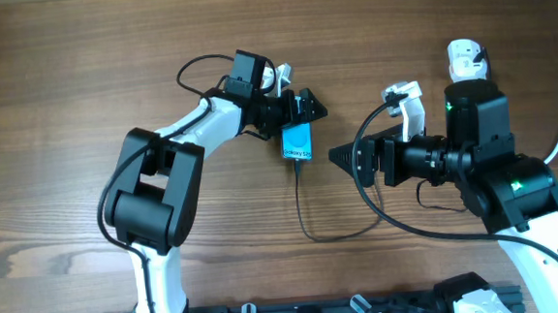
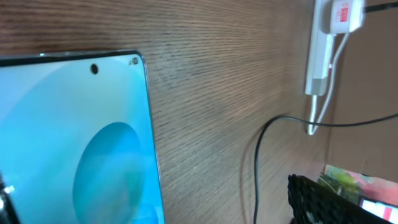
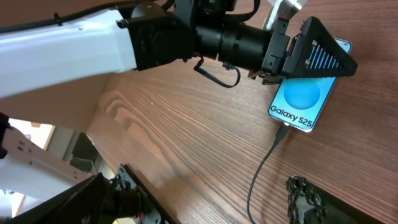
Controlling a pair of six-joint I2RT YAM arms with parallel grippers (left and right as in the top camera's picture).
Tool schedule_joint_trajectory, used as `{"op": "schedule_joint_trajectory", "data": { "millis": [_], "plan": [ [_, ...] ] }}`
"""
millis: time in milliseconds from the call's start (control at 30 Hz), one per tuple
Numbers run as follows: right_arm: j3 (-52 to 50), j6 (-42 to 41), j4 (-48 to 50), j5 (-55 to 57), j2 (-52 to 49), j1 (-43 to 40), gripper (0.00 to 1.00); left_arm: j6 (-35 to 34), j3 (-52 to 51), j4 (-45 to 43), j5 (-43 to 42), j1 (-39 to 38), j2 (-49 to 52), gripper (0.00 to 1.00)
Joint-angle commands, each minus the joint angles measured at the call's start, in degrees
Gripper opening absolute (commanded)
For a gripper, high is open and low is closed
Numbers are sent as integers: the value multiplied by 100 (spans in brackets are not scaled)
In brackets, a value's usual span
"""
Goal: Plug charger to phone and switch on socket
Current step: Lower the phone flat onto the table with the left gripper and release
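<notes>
Right wrist view: the phone point(image 3: 300, 99) — glossy blue screen reading "Galaxy S25" — lies mid-way across the wood-grained worktop point(image 3: 186, 130), nearer its far edge, with a thin black cable point(image 3: 261, 168) in its lower end. Ribbed black left fingers point(image 3: 320, 53) cover its top; they are open, not pinching it. Right fingers point(image 3: 311, 199) spread, empty. White socket point(image 1: 465, 58) — toward the far right corner.

Soft, even light covers the worktop point(image 1: 51, 73) in the overhead view; shadows beside the arms are faint and short; the wood grain is sharp to every edge. In the left wrist view the phone point(image 2: 74, 143) glows bright cyan, its lower part smeared and out of focus; the wood beside it is crisper. In the right wrist view the screen lettering is sharp; the room beyond the worktop's edge is washed out.
</notes>
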State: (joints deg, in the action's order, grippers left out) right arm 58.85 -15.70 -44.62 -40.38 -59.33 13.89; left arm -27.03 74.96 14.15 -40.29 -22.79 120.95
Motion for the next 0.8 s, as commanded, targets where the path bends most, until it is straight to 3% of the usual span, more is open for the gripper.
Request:
{"op": "schedule_joint_trajectory", "data": {
  "millis": [0,267,767],
  "plan": [
    [39,199,-28,221,68,28,94,90,-210,457,1224,103,262,100],
    [39,-2,-223,1416,68,26,97,-243,-208,1104,1770,398,260,100],
    [50,-369,46,3012,-52,-289,100,-365,-208,2028,1788,1309,-197,100]
  ]
}}
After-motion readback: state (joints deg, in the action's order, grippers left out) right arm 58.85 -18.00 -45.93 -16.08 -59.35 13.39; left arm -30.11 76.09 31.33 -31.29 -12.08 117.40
